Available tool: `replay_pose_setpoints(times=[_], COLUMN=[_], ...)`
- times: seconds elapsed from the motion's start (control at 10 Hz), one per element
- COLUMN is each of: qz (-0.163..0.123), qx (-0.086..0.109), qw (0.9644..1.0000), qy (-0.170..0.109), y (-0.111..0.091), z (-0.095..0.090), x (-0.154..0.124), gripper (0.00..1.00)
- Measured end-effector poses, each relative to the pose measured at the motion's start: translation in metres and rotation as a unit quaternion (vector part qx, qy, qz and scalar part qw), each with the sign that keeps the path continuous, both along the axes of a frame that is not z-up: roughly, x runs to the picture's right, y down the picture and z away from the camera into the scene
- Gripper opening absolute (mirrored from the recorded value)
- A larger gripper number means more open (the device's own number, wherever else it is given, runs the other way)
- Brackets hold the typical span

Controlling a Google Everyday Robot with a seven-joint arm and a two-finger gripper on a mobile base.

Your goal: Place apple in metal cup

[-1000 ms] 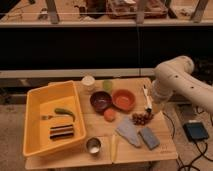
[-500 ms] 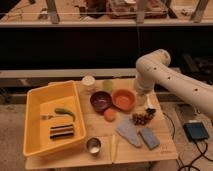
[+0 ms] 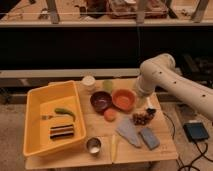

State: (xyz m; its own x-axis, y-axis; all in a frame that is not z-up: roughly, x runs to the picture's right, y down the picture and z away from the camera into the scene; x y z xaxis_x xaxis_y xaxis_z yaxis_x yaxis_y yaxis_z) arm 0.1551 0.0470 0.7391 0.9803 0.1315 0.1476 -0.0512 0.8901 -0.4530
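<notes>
My fingers stand apart and hold nothing. The gripper (image 3: 149,111) hangs high near the right edge of the table (image 3: 165,150), well above a dark bunch (image 3: 141,119) that may be grapes.

From the left: the yellow tub (image 3: 31,131) fills the left side of the table. The metal cup (image 3: 93,145) stands at the front edge, just beside the front right corner of the tub, and it is empty. The dark red bowl (image 3: 101,101) is near the middle. The apple (image 3: 110,114) lies just in front of it, between this bowl and the orange bowl (image 3: 124,99).

In the last second my arm has swung in over the right side of the table and my gripper has come down a little. The apple and the cup have not moved. I judge I am only approaching: the apple is to my left, and I must go there before I can close on it.
</notes>
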Motion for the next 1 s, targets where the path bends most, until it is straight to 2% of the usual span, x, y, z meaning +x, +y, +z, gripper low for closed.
replay_pose_setpoints(times=[0.2,0.3,0.4,0.6,1.0], qz=[0.057,0.088,0.101,0.108,0.116], qx=[0.004,0.006,0.006,0.002,-0.032], qw=[0.9975,0.9942,0.9925,0.9911,0.9882], qy=[-0.041,-0.061,-0.069,-0.078,-0.094], y=[0.008,0.014,0.017,0.028,0.063], z=[0.005,0.01,0.014,0.026,0.059], x=[-0.033,-0.048,-0.061,-0.076,-0.093], gripper=[0.65,0.65,0.65,0.65,0.65])
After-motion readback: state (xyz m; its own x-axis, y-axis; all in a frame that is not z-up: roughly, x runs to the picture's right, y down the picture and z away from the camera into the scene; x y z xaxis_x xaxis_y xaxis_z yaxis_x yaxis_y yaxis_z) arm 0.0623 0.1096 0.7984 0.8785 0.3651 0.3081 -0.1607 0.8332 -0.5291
